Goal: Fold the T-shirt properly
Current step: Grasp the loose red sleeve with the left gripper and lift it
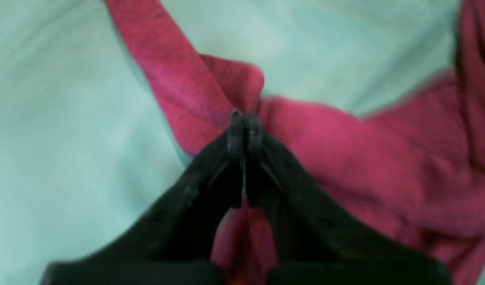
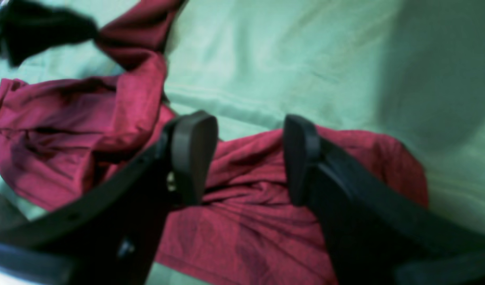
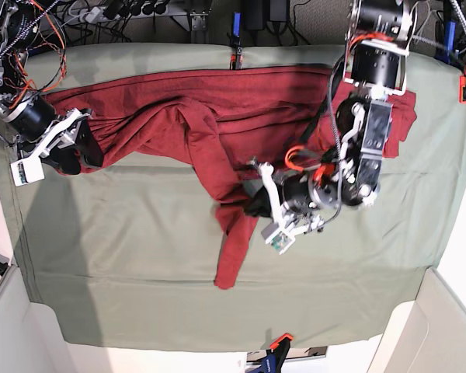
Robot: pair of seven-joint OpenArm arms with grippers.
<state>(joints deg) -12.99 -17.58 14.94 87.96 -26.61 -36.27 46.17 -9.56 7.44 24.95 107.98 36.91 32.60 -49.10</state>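
T-shirt [image 3: 217,124] lies spread along the far side of the desk [image 3: 140,295], long axis running side to side, with one sleeve [image 3: 231,249] trailing toward the near edge around the middle. Left claw [image 1: 244,118] is pinched fully shut on a fold of the shirt right where that sleeve branches off, so it's the arm that matters next. Right claw [image 2: 246,158] sits at the shirt's other end, jaws well apart, holding nothing, cloth just under it. I'd guess the sleeve gets pulled across the body.
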